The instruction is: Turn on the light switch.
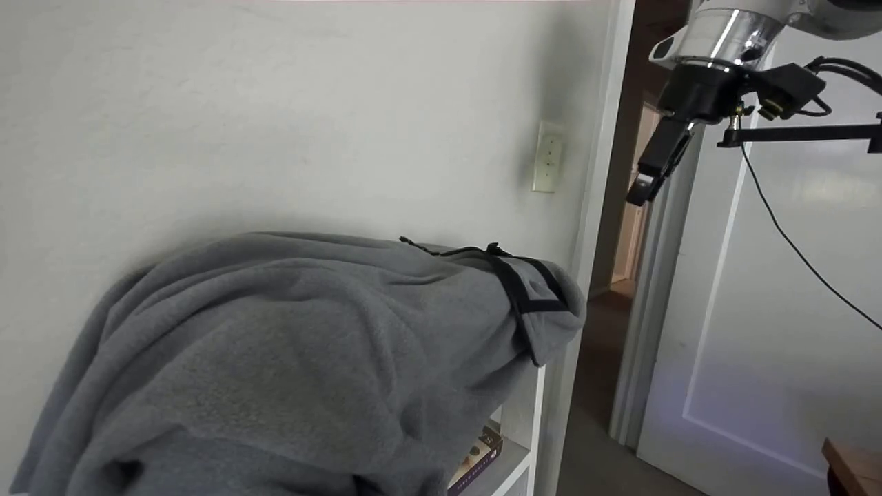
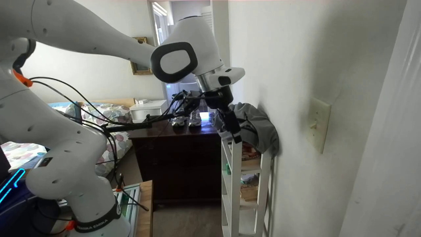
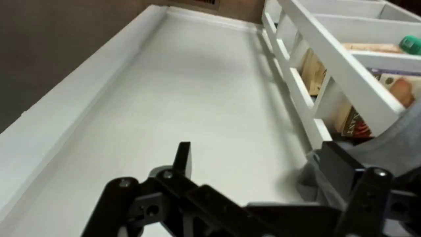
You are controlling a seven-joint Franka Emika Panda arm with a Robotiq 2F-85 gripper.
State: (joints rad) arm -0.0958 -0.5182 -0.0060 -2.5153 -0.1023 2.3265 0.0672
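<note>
The pincer (image 3: 258, 153) has its two fingers (image 3: 183, 158) spread wide, with white wall (image 3: 210, 105) showing in the gap; only the wrist view reveals this, since both exterior views catch it side-on, tilted downward.

The light switch (image 2: 319, 126) appears in both exterior views but lies outside the wrist view: an upright cream plate on the wall, apart from the pincer, near a white door frame (image 1: 603, 138). Its toggle (image 2: 313, 125) juts out clearly in an exterior view.

A grey jacket (image 1: 310, 358) with black trim drapes over a narrow white shelf unit (image 2: 235, 184) just beside the wall. Among the shelves the wrist view shows a green item (image 3: 411, 45) and a printed item (image 3: 356, 124) whose lettering partly reads "NANT". In an exterior view, a book (image 1: 479, 458) carries print too blurred to read.

Farther out, an exterior view gives the robot arm (image 2: 65, 158) with a black band (image 2: 98, 222) at its base reading "FRANKA EMIKA", plus shoes (image 2: 194, 119) on a dark dresser (image 2: 177, 164). A white door (image 1: 778, 275) beside a dim doorway (image 1: 599, 358) shows in an exterior view.
</note>
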